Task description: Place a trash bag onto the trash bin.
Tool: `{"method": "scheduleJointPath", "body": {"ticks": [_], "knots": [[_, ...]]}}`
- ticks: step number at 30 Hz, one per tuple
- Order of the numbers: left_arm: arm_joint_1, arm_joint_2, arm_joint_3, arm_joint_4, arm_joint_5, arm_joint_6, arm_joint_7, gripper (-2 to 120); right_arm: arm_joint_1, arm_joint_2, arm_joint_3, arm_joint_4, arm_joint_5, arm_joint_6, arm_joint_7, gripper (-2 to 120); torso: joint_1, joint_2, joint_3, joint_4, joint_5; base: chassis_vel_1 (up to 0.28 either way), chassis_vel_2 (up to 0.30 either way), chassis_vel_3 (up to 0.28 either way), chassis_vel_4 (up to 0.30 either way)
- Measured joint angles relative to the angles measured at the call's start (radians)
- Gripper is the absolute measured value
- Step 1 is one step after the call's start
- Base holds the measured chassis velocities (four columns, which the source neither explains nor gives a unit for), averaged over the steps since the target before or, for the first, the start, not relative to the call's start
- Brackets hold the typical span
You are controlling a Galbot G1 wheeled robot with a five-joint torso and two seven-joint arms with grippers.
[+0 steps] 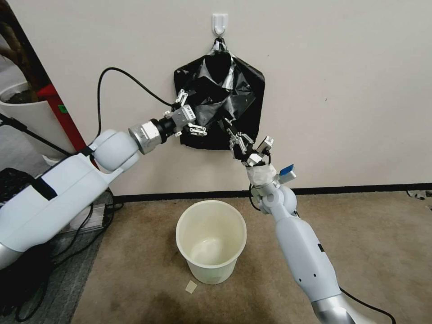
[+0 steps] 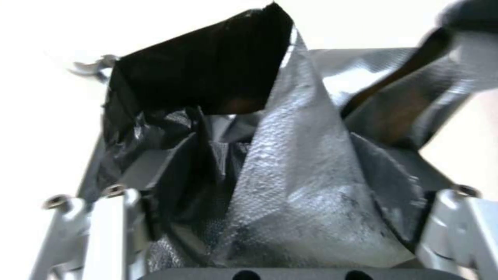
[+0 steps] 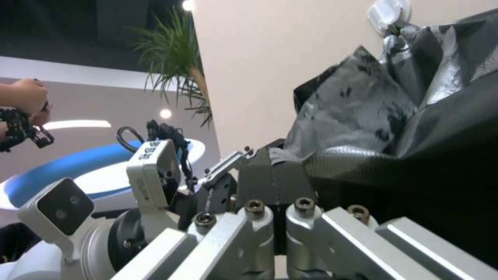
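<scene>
A black pack of bags (image 1: 245,85) hangs from a white wall hook (image 1: 219,21). Crinkly black trash bag (image 1: 211,108) plastic bulges from its front. My left gripper (image 1: 191,113) is at the pack's left side, open, its fingers spread above and below the loose plastic. The left wrist view has wrinkled grey-black trash bag (image 2: 290,182) film lying between the spread fingers of the left gripper (image 2: 285,194). My right gripper (image 1: 232,136) reaches up from below and is shut on a fold of the bag, seen close as right gripper (image 3: 277,167) pinching the trash bag (image 3: 353,112). The cream trash bin (image 1: 211,270) stands on the carpet beneath, lidless.
A large white plant pot (image 1: 22,108) and a red post (image 1: 58,112) stand at the left wall. Black cables (image 1: 85,225) lie on the floor under my left arm. A small paper scrap (image 1: 191,286) lies in front of the bin.
</scene>
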Motion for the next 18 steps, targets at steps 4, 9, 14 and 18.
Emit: {"method": "scheduleJointPath", "body": {"ticks": [4, 9, 14, 18], "knots": [[0.025, 0.000, -0.014, -0.025, -0.018, 0.050, -0.045, 61, -0.004, 0.000, -0.001, 0.002, -0.006, 0.007, 0.004, 0, 0.000, 0.000, 0.000, 0.0000, 0.0000, 0.000, 0.000, 0.000, 0.000], [0.052, -0.001, -0.029, -0.052, -0.054, 0.102, -0.087, 45, -0.011, 0.000, -0.001, 0.017, -0.008, 0.012, 0.022, 0, 0.000, 0.000, 0.000, 0.0000, 0.0000, 0.000, 0.000, 0.000, 0.000], [0.084, -0.009, -0.053, -0.078, -0.088, 0.152, -0.129, 27, -0.027, 0.001, -0.004, 0.051, -0.008, 0.020, 0.050, 0, 0.000, 0.000, 0.000, 0.0000, 0.0000, 0.000, 0.000, 0.000, 0.000], [0.109, -0.022, -0.073, -0.096, -0.143, 0.145, -0.155, 13, -0.055, -0.011, -0.027, 0.105, -0.033, 0.043, 0.124, 0, 0.000, 0.000, 0.000, 0.0001, 0.0000, 0.000, 0.000, 0.000, 0.000]]}}
